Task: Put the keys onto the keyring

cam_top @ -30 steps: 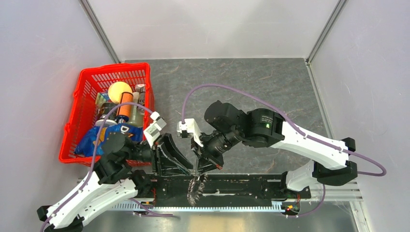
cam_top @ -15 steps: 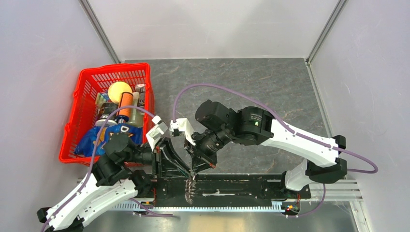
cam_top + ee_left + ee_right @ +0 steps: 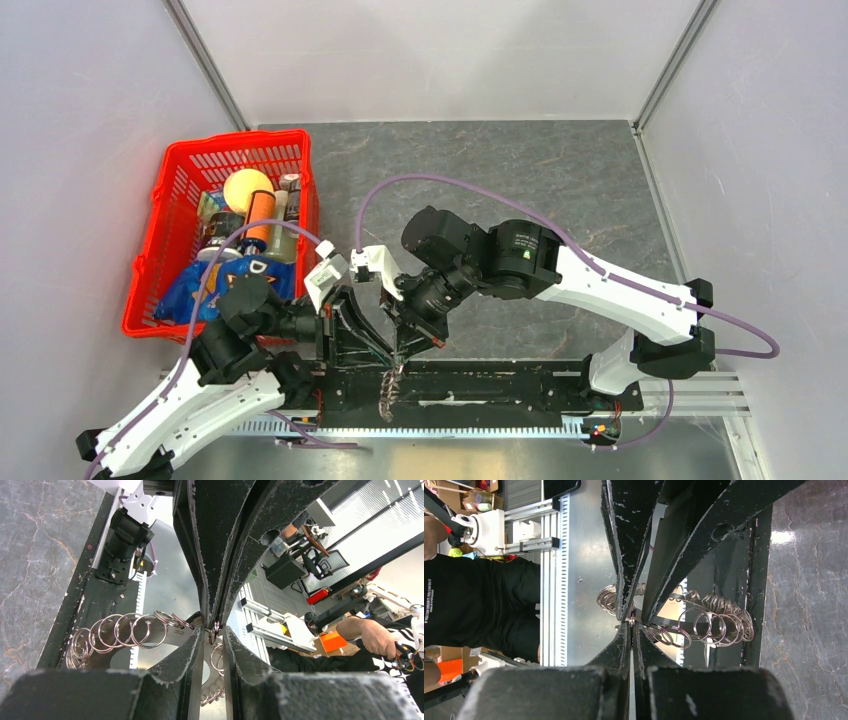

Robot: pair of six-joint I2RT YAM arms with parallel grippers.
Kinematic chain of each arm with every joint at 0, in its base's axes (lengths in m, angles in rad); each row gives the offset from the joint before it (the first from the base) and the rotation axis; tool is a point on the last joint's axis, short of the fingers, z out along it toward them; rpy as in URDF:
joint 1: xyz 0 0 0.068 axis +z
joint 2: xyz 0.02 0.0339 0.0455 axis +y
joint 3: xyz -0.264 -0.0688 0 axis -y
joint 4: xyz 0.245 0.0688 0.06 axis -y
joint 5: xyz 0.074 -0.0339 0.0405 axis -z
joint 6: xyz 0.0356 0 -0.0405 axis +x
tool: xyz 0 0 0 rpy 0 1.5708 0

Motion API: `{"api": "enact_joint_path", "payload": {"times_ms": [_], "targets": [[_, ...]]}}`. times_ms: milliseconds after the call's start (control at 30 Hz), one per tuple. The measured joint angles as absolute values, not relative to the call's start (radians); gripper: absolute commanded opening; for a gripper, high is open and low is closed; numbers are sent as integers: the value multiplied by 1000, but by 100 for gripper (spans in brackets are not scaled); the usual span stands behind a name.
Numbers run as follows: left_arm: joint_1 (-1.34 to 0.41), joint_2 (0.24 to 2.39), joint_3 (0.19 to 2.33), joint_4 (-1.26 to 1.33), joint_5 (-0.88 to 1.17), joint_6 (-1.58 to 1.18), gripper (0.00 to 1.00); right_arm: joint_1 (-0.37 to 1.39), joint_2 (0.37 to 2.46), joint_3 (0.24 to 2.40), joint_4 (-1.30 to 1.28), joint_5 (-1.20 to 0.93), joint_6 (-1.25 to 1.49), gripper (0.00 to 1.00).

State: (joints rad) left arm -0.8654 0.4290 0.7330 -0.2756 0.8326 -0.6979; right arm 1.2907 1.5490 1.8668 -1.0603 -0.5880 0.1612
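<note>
The keyring (image 3: 391,391), a spiky dark-grey cluster, hangs over the black rail at the near edge, just below both grippers. In the left wrist view it is a flat metal band (image 3: 172,639) strung with several small wire rings (image 3: 120,632). My right gripper (image 3: 405,346) is shut, pinching the small dark key (image 3: 215,629), of which only a thin loop shows at its tips (image 3: 632,625). My left gripper (image 3: 393,352) faces it tip to tip. Its jaws (image 3: 213,631) stand a narrow gap apart on either side of that loop, and the band lies beyond them.
A red basket (image 3: 180,160) with a yellow ball, bottles and a blue bag stands at the left. The black rail (image 3: 520,385) runs along the near edge between the arm bases. Purple cables loop over both wrists. Grey walls close in the sides and back.
The right gripper and the hanging keyring have shifted a little to the left. The left jaws have narrowed around the right gripper's tips. The right gripper has stayed shut.
</note>
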Motion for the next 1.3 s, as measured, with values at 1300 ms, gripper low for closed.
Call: {"api": "enact_joint_path", "payload": {"times_ms": [1300], "targets": [[-865,445,743,-277,790,-693,21,1287,1508,1802,-1032,-577,159,0]]}}
